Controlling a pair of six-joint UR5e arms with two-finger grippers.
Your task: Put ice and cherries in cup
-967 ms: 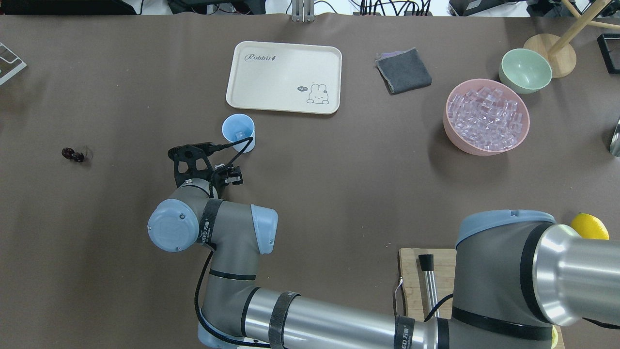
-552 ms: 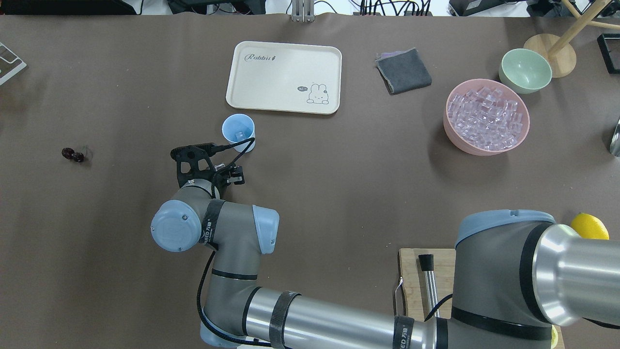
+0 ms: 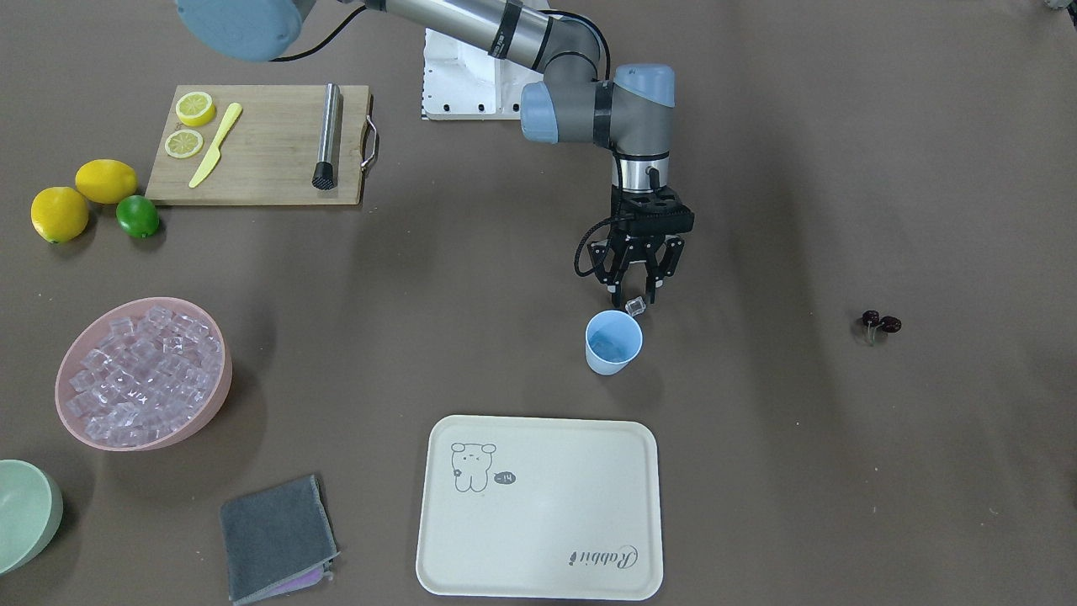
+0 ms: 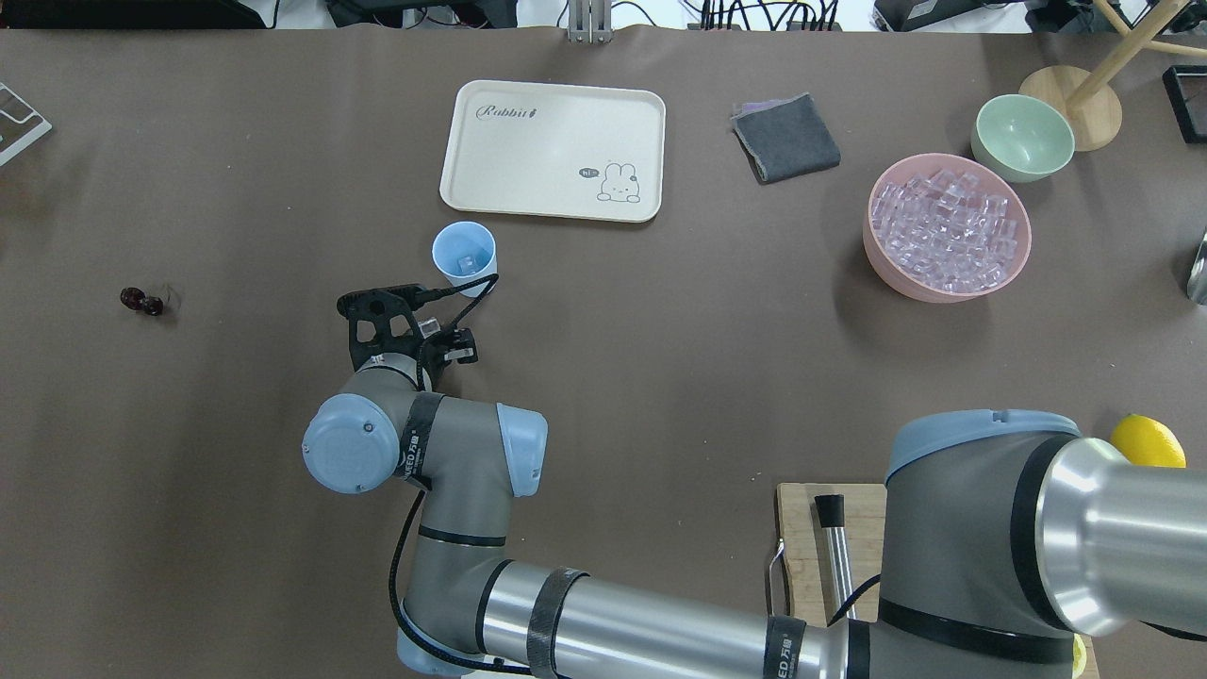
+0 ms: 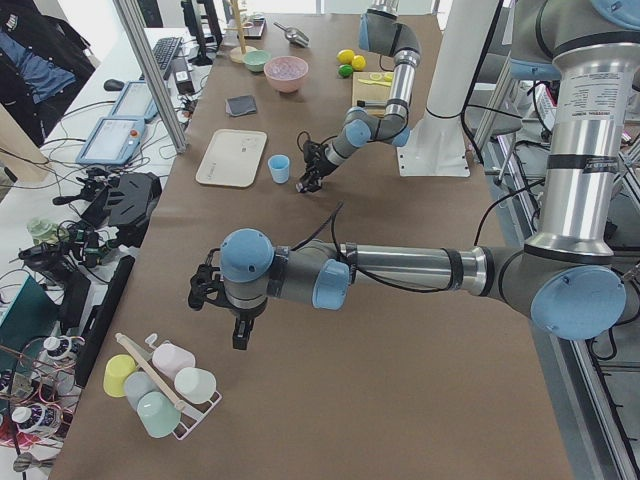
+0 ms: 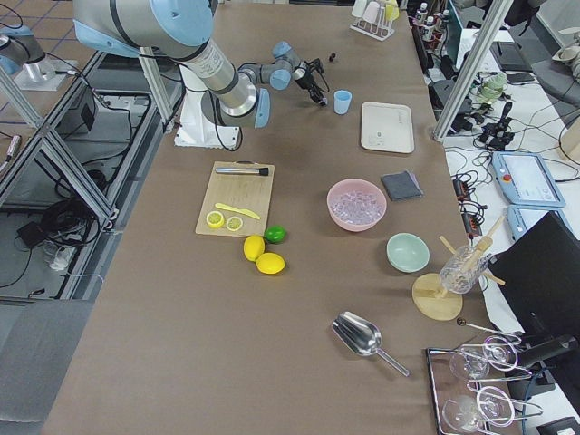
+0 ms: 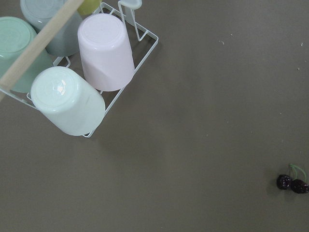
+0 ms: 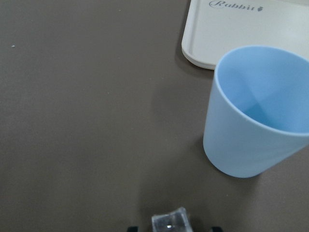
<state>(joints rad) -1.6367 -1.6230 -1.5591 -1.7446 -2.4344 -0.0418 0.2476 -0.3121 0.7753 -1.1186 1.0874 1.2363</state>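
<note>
The light-blue cup point(image 4: 464, 255) stands upright just in front of the cream tray; one ice cube lies in it. It also shows in the front view point(image 3: 613, 342) and the right wrist view point(image 8: 256, 111). My right gripper point(image 3: 637, 300) hangs just beside the cup on the robot's side, closing on a clear ice cube point(image 8: 170, 221). The cherries point(image 4: 141, 301) lie alone far to the left on the table and show in the left wrist view point(image 7: 291, 183). My left gripper point(image 5: 238, 335) shows only in the exterior left view, so I cannot tell whether it is open.
A pink bowl point(image 4: 868, 231) full of ice point(image 4: 948, 231) stands far right, a pale green bowl point(image 4: 1022, 138) behind it. The cream tray point(image 4: 553, 151) and a grey cloth point(image 4: 785, 138) lie behind the cup. A cutting board point(image 3: 261, 143), lemons and a lime lie near the robot. A cup rack point(image 7: 77, 72) is under the left wrist.
My right arm has barely moved. The cup and cherries have not moved.
</note>
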